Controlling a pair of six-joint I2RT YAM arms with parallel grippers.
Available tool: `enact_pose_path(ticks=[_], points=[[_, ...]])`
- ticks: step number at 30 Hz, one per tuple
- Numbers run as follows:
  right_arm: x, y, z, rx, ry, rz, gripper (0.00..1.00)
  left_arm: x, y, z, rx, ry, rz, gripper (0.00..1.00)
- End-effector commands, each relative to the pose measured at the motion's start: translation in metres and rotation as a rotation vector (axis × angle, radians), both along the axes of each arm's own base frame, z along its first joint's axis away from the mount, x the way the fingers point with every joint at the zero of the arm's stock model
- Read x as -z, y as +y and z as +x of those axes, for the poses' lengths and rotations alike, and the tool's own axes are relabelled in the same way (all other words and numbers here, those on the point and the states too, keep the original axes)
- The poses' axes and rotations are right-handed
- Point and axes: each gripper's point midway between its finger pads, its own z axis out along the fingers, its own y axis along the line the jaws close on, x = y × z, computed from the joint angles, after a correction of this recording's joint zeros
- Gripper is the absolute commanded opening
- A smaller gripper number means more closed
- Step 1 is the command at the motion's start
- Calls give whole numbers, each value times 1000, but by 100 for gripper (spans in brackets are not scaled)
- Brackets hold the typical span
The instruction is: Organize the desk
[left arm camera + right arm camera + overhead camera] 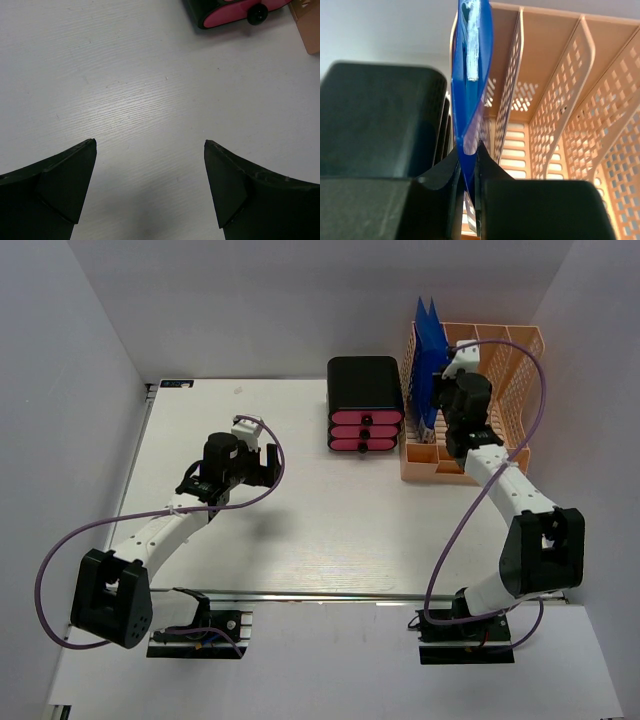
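**Right arm pinches a blue folder at the rack, left arm hangs open over the desk**

Right up against the lens, the right gripper [469,175] has its two dark fingers squeezed in on the edge of a blue folder [472,100]. That's a firm pinch, with only the thin plastic between the pads. The folder stands upright in the grip. Inside it at the top shows a pale strip, which I can't identify.

The folder sits in the leftmost slot of the peach lattice file rack [555,125], with the perforated dividers fanning away to its right. To its left looms a blurred black block, the drawer unit [380,115].

Over to the left arm: the left gripper [150,144] has its fingers spread wide with nothing between them, hanging above bare tabletop. At the top of its wrist view peeks a pink drawer front with a round black knob [257,14].

From overhead, the desk [300,530] is the big white surface under both arms. Its metal rail [350,594] runs along the near edge by the arm bases. The black drawer unit with its three pink drawers sits at the far side, just beside the rack in the far right corner. The right arm reaches all the way out to that rack, and the left arm is well apart from it, over the left half of the desk.
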Motion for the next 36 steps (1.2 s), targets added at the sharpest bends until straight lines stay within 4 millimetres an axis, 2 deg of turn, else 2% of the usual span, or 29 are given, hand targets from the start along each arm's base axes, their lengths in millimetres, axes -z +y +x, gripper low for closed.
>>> enact_pose_path(ticks=[1, 3, 4, 6, 7, 9, 10, 11, 12, 16, 17, 18, 19, 20, 21, 22, 23, 25, 26, 28, 29, 33, 36], points=[[-73, -2, -17, -36, -294, 41, 0, -1, -1, 0, 12, -8, -5, 98], [-65, -4, -20, -40, -286, 38, 0, -1, 0, 0, 10, -11, -2, 98], [-54, -5, -20, -39, -264, 29, 0, 0, 0, -1, 10, -9, -2, 98], [-48, -11, -23, -29, -252, 24, 0, -1, -1, -1, 14, -11, -7, 98], [-47, -12, -25, -29, -248, 17, 11, -3, -4, -3, 23, -13, -9, 98], [-43, -15, -28, -28, -220, 3, 43, -6, -6, -4, 30, -19, -19, 98], [-45, -15, -30, -34, -219, -4, 70, -7, -6, -5, 32, -21, -19, 98], [-46, -15, -34, -44, -210, -17, 77, -9, -6, -5, 32, -22, -22, 98], [-48, -16, -36, -46, -208, -19, 89, -11, -7, -7, 40, -25, -28, 98], [-68, -22, -54, -44, -210, -24, 89, -24, -5, -13, 48, -41, -45, 98], [-66, -23, -59, -44, -174, -24, 89, -24, -4, -17, 51, -34, -43, 98], [-69, -25, -65, -44, -162, -22, 89, -34, -3, -21, 54, -58, -50, 98], [-79, -24, -78, -57, -173, -23, 89, -32, -1, -27, 56, -47, -48, 98], [-69, -23, -88, -79, -122, -50, 89, -34, 0, -30, 55, -53, -52, 98], [-73, -10, -104, -162, -124, -61, 89, -38, 1, -39, 63, -69, -63, 98], [-67, -5, -113, -205, -102, -76, 89, -39, 2, -43, 65, -75, -68, 98], [-42, 1, -125, -251, -13, -88, 89, -40, 4, -47, 65, -78, -71, 98], [-25, 9, -147, -318, 58, -81, 89, -44, 7, -54, 62, -98, -79, 98], [0, 11, -156, -321, 147, -58, 89, -37, 9, -58, 57, -88, -77, 98], [20, 10, -169, -297, 238, 19, 89, -39, 11, -61, 47, -102, -82, 98], [38, 9, -175, -281, 293, 36, 89, -37, 12, -62, 43, -99, -84, 98], [76, -6, -188, -217, 317, 6, 89, -39, 9, -64, 49, -109, -97, 98], [85, -7, -196, -223, 283, -3, 89, -41, 9, -71, 59, -86, -99, 98]])
